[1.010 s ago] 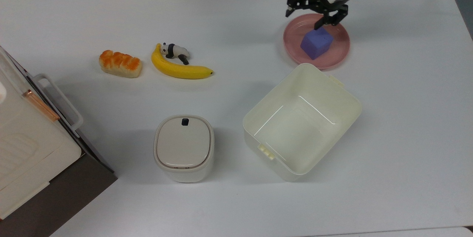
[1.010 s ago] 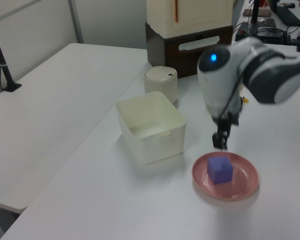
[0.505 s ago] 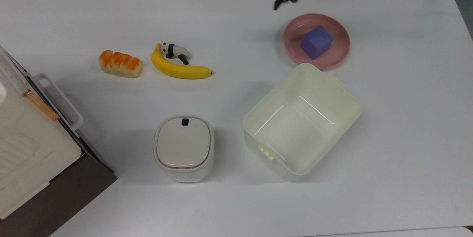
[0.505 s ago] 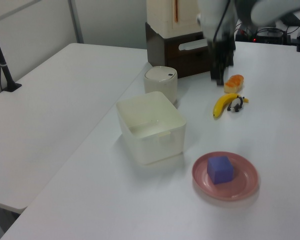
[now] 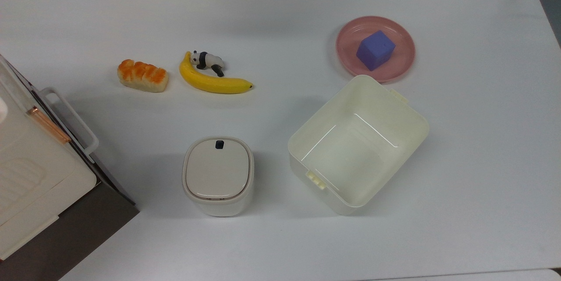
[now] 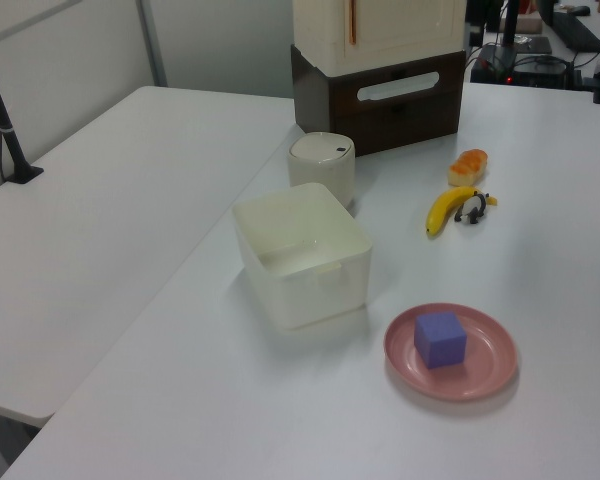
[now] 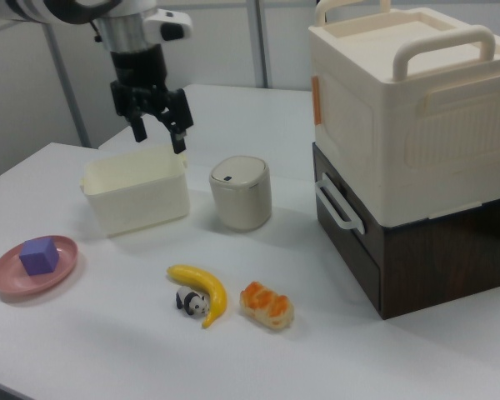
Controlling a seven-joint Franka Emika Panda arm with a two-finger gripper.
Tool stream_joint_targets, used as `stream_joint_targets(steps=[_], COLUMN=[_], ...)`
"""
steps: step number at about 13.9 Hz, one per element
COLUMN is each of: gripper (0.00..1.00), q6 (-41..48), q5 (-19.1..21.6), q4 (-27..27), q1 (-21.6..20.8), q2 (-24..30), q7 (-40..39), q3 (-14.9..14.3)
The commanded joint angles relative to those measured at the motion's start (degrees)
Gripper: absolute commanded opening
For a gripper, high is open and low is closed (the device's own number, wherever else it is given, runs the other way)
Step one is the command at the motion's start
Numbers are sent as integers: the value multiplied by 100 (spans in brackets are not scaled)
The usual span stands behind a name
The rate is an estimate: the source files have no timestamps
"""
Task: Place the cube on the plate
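The purple-blue cube (image 5: 375, 50) rests flat on the pink plate (image 5: 401, 65), near the plate's middle; it also sits on the plate (image 6: 482, 368) as the cube (image 6: 440, 338) in the left view. In the right view the cube (image 7: 39, 255) lies on the plate (image 7: 8, 277) at the right view's far left. My gripper (image 7: 157, 135) hangs high in the air, far from the cube. Its black fingers (image 7: 181, 139) are spread apart with nothing between them.
A cream rectangular tub (image 5: 358, 144) stands just below the plate in the top view. A banana (image 5: 212, 83) with a toy panda (image 5: 208, 60), a bread piece (image 5: 142, 75), a lidded white bin (image 5: 218, 175) and a stacked cream-and-brown cabinet (image 7: 417, 150) are also on the white table.
The gripper drew back from the cube on the plate, rose and left the top and left views. The cube stayed on the plate.
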State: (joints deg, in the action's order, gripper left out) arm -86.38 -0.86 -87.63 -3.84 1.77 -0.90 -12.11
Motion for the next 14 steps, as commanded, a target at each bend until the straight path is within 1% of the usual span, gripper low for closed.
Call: stream_joint_targets(steps=[1, 3, 5, 8, 12, 14], gripper=[100, 100, 100, 100, 100, 100], q6=[51, 42, -133, -344, -441, -582], q5=[148, 148, 165, 165, 165, 165], q4=[-34, -52, -113, -315, -351, -456], q1=[-38, -29, 76, 59, 42, 24], q2=[42, 25, 25, 25, -1, -28], q7=[-225, -401, -577, -516, -516, -507], q3=[-283, -292, -292, -274, -248, -230])
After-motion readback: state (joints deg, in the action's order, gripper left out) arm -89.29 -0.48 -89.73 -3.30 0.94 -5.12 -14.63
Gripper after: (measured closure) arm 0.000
